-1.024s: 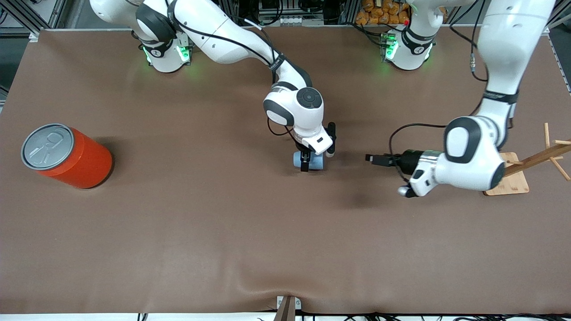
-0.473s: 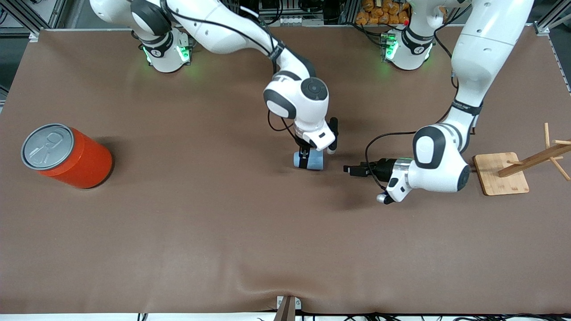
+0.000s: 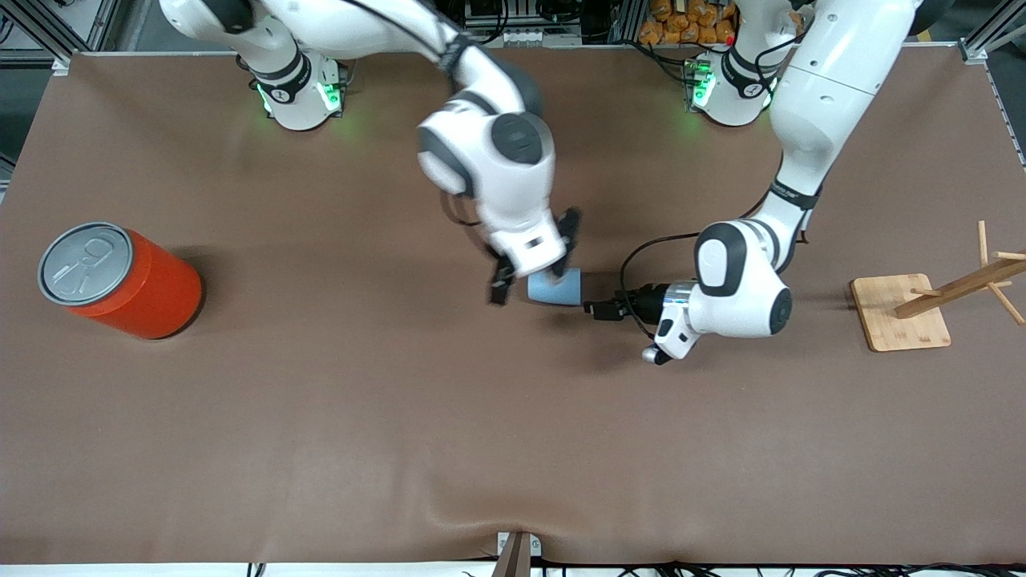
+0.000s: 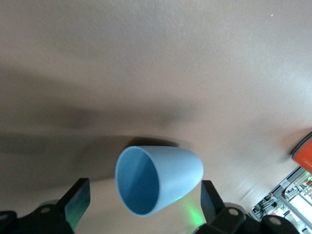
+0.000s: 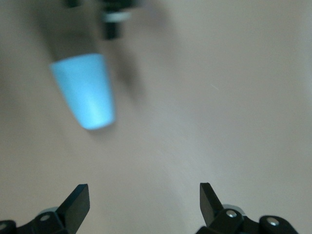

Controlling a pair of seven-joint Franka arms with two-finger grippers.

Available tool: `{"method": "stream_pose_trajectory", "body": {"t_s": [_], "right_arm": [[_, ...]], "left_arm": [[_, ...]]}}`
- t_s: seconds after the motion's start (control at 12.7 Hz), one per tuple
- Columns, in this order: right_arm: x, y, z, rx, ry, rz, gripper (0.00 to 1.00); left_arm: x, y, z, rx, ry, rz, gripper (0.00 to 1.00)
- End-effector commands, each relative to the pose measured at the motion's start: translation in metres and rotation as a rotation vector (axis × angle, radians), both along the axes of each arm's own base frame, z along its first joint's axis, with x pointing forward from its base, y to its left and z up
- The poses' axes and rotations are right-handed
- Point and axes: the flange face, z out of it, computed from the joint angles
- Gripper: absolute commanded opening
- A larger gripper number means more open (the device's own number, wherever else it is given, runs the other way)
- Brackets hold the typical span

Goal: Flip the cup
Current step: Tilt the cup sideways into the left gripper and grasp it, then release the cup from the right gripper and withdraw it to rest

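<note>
Cup (image 3: pixel 555 288) is seen lying on its side near the middle of the table (image 3: pixel 321 417), with its open mouth turned toward the left gripper (image 3: pixel 597 308); that gripper is held low just beside the mouth with its fingers spread wide and nothing in them. Right gripper (image 3: pixel 533 264) is held up over the cup, wide and empty too; for a good flip, the rim should be pinched gently, one finger inside, and the cup tipped slowly.

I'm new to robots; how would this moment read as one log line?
cup: on its side on table, mouth toward left tool | right tool: open, above cup | left tool: open, at cup's mouth
</note>
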Motion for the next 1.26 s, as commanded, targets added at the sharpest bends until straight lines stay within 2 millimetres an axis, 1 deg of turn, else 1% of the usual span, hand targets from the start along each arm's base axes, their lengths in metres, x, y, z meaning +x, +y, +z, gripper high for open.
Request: {"method": "stream_pose_trajectory", "body": {"t_s": [0.0, 0.08, 0.16, 0.24, 0.32, 0.39, 0.47, 0.55, 0.63, 0.71, 0.79, 0.87, 0.95, 1.02, 1.1, 1.18], "right_arm": [[0.052, -0.090, 0.035, 0.073, 0.024, -0.151, 1.00], [0.071, -0.124, 0.043, 0.091, 0.019, -0.209, 1.00], [0.093, -0.170, 0.046, 0.102, 0.020, -0.281, 1.00], [0.105, -0.202, 0.051, 0.102, 0.021, -0.323, 1.00], [0.113, -0.232, 0.063, 0.102, 0.013, -0.365, 1.00], [0.119, -0.263, 0.080, 0.113, -0.008, -0.411, 1.00], [0.124, -0.298, 0.094, 0.115, -0.020, -0.457, 1.00], [0.126, -0.331, 0.097, 0.105, 0.006, -0.500, 1.00], [0.123, -0.356, 0.104, 0.110, 0.045, -0.525, 1.00], [0.120, -0.381, 0.119, 0.125, 0.053, -0.564, 1.00], [0.113, -0.396, 0.140, 0.130, 0.032, -0.589, 1.00], [0.104, -0.409, 0.155, 0.113, 0.034, -0.652, 1.00], [0.093, -0.421, 0.165, 0.093, 0.057, -0.803, 1.00], [0.081, -0.420, 0.174, 0.095, 0.093, -1.014, 1.00], [0.069, -0.419, 0.181, 0.104, 0.126, -1.179, 1.00], [0.056, -0.422, 0.188, 0.098, 0.131, -1.291, 1.00]], "left_arm": [[-0.012, -0.041, -0.012, 0.036, 0.000, 0.060, 1.00], [-0.015, -0.047, -0.013, 0.044, 0.009, 0.071, 1.00], [-0.018, -0.053, -0.012, 0.050, 0.022, 0.079, 1.00], [-0.023, -0.066, -0.011, 0.054, 0.032, 0.076, 1.00], [-0.024, -0.073, -0.015, 0.060, 0.038, 0.077, 1.00], [-0.021, -0.076, -0.016, 0.061, 0.045, 0.092, 1.00], [-0.019, -0.079, -0.016, 0.066, 0.062, 0.114, 0.80], [-0.021, -0.083, -0.015, 0.078, 0.074, 0.122, 0.49], [-0.024, -0.087, -0.015, 0.084, 0.074, 0.116, 0.29], [-0.024, -0.087, -0.014, 0.087, 0.072, 0.117, 0.16], [-0.023, -0.086, -0.013, 0.095, 0.070, 0.117, 0.07], [-0.023, -0.086, -0.010, 0.113, 0.061, 0.105, 0.00], [-0.022, -0.087, -0.006, 0.139, 0.058, 0.106, 0.00], [-0.019, -0.087, 0.002, 0.173, 0.048, 0.109, 0.00], [-0.012, -0.086, 0.016, 0.199, 0.019, 0.109, 0.00], [-0.004, -0.084, 0.032, 0.219, -0.016, 0.105, 0.00]]}}
